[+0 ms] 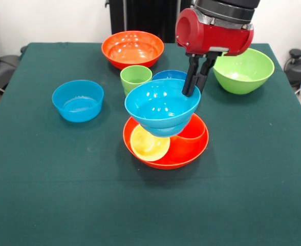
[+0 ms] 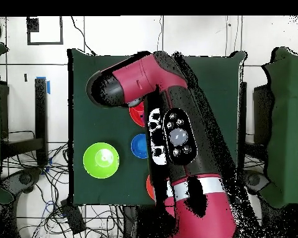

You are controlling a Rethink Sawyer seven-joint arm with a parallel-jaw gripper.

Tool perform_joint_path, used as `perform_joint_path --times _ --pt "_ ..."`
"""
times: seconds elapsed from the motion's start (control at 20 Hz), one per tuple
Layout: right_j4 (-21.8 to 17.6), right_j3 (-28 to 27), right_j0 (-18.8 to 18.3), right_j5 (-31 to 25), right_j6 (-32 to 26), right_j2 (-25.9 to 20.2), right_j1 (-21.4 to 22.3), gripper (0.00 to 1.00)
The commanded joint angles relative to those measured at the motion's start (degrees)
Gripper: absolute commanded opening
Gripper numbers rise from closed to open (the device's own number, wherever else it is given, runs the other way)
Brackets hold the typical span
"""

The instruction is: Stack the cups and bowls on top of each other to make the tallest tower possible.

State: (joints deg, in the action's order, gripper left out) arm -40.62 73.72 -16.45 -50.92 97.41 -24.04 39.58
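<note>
my pincer (image 1: 193, 84): pinched narrow on the rim of a light blue bowl (image 1: 160, 105), at its 2 o'clock | bowl's lifted, tilted, over the orange bowl (image 1: 184, 151) holding the yellow cup (image 1: 149, 143)

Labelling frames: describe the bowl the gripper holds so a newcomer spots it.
Start at the large orange plastic bowl mid-table. Directly above it hangs a glossy light blue plastic bowl, rim pinched by the gripper fingers. Unlike the other light blue bowl, it is tilted and lifted.
</note>
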Motion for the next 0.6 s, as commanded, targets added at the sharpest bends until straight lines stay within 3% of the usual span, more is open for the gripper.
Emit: perform_joint_path --times 0.05,0.6 --pt "-1.5 1.2 1.5 0.7 -3.2 -0.1 -1.8 0.0" --pt "-2.0 1.6 1.5 2.6 -2.4 0.0 -2.1 0.0"
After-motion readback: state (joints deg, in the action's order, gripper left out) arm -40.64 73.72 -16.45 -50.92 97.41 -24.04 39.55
